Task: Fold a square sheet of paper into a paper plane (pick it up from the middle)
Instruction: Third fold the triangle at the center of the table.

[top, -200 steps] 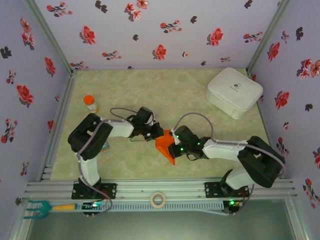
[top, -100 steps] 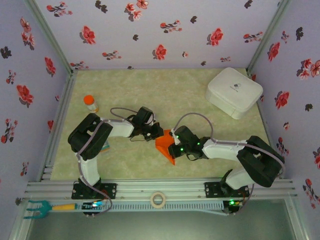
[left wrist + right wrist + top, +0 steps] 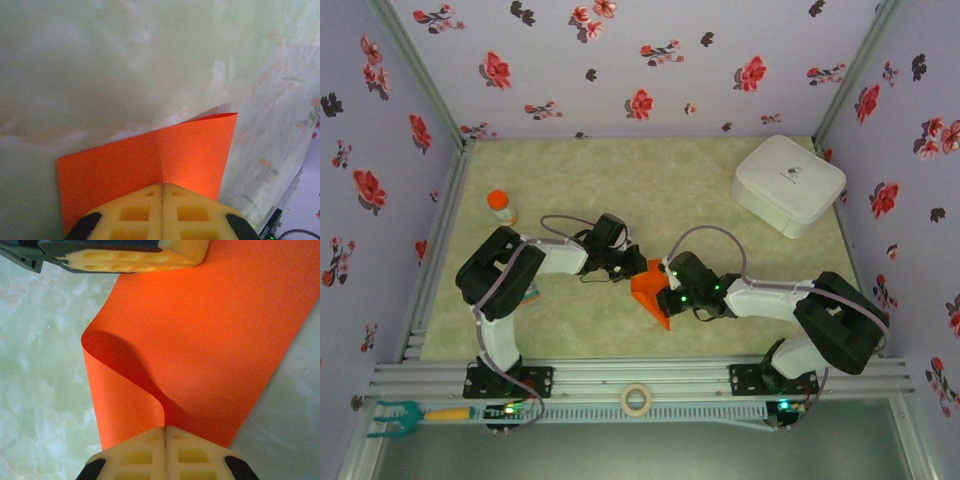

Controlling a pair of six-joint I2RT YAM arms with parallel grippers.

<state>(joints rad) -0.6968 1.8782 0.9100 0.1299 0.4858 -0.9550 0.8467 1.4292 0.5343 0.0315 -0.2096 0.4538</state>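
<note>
Top external pictures across the last second show nothing shifted: the square sheet of paper (image 3: 653,298), already creased into a smaller wedge, is held low over the table (image 3: 620,190), between the two arms. The left gripper (image 3: 162,186) is clamped shut on its far edge, and the right gripper (image 3: 165,429) is pinched shut on the opposite edge, beside a loose bulge. The fold is judged paused mid-crease. The long axis runs far-left to near-right, tip toward the near rail (image 3: 620,375).

Soft diffuse light (curl shadow on paper (image 3: 210,335)).
</note>
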